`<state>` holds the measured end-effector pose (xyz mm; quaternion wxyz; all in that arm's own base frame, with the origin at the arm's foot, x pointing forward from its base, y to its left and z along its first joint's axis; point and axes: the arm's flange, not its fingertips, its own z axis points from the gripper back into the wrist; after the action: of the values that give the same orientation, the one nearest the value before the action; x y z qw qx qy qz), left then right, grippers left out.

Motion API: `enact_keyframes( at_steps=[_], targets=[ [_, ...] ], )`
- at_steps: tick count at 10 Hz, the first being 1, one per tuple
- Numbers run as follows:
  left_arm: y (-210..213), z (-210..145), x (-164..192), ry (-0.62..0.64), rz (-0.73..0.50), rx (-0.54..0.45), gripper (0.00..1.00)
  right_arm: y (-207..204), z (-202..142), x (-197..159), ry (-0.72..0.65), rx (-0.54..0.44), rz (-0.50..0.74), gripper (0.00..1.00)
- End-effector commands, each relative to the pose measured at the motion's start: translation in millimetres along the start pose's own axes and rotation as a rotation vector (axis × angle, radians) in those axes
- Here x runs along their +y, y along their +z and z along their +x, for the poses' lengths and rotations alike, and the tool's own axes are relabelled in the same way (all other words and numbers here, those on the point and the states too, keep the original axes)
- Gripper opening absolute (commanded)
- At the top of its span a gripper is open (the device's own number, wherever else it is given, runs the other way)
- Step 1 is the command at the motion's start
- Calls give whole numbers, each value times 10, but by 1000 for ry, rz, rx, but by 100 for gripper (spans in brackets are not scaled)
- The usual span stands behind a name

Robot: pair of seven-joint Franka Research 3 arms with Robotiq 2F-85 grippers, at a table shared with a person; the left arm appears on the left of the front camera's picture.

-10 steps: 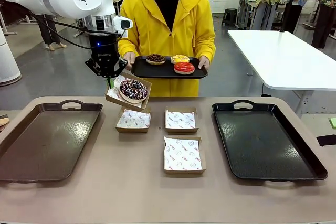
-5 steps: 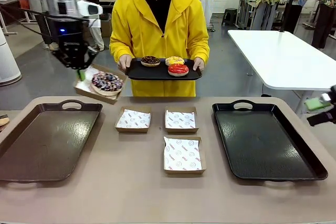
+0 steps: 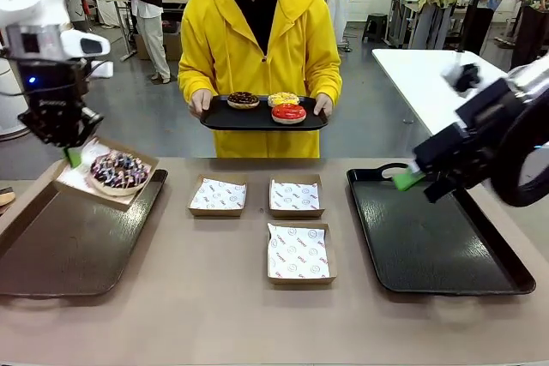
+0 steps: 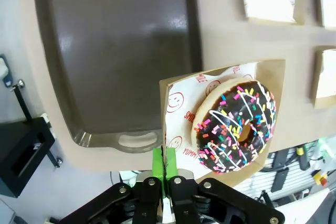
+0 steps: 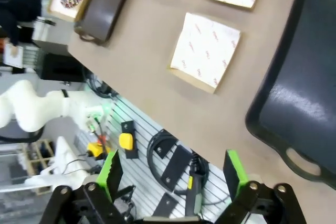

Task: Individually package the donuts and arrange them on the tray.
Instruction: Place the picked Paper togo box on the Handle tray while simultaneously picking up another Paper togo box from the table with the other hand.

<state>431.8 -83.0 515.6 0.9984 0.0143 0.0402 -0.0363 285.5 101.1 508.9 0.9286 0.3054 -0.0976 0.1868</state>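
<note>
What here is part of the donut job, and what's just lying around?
Job: sprinkled donut in its box, held by left claw; three donuts on person's tray; empty boxes; brown tray; black tray.
Lying about: white table; stool.

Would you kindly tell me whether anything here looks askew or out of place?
Only the box with the sprinkled donut: the left gripper pinches it by one edge, so it hangs tilted above the near right corner of the left tray, with the donut sitting off-centre, away from the jaws.
</note>
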Motion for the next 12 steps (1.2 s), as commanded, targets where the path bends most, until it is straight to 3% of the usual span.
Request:
enact_keyframes(
  at_steps=[1,6,7,12],
  targets=[
    [-245,-132,185,-17,21,-23,1,-183,155,31,-37,36,-62,100],
    [-485,-141,343,-30,58,-46,1,-271,146,64,-20,31,-64,100],
    [-463,-135,251,-11,41,-8,1,-271,146,64,-20,31,-64,100],
    [-463,-135,251,-11,41,-8,1,-271,146,64,-20,31,-64,100]
  ],
)
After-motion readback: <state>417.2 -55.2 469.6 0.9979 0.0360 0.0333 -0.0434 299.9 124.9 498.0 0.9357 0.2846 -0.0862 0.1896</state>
